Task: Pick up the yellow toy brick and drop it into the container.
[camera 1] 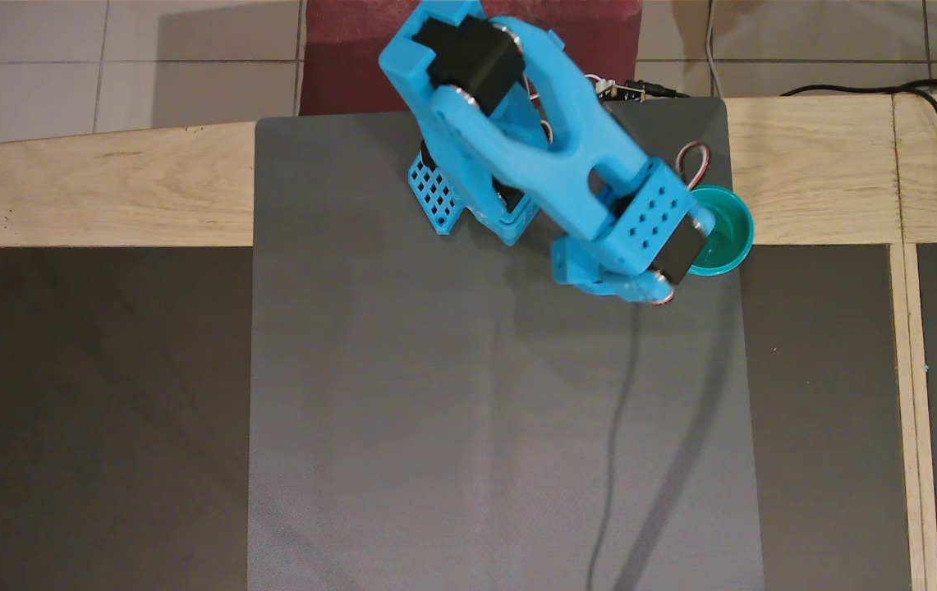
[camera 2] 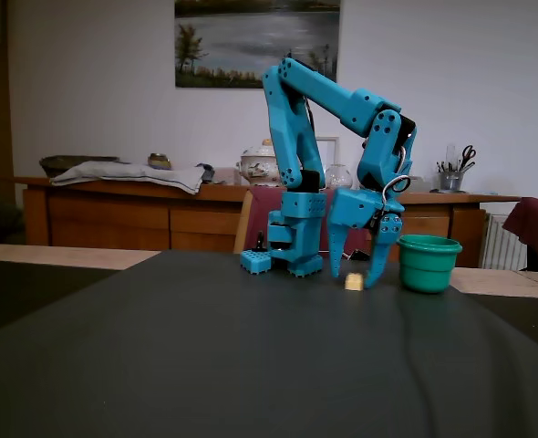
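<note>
While the blue arm is bending down over the grey mat, its gripper is hanging with the two fingers partly open, one on each side of the yellow toy brick, tips reaching almost to the mat. From the fixed view, the brick is sitting on the mat between them, and I cannot tell whether either finger is touching it. Just to the right in that view, the container is standing upright on the mat, near the brick but apart from it. Looking from overhead, the arm's wrist is covering the brick completely and is overlapping the left edge of the container, whose glossy teal inside is catching the light beside the mat's right border, by the wooden table.
</note>
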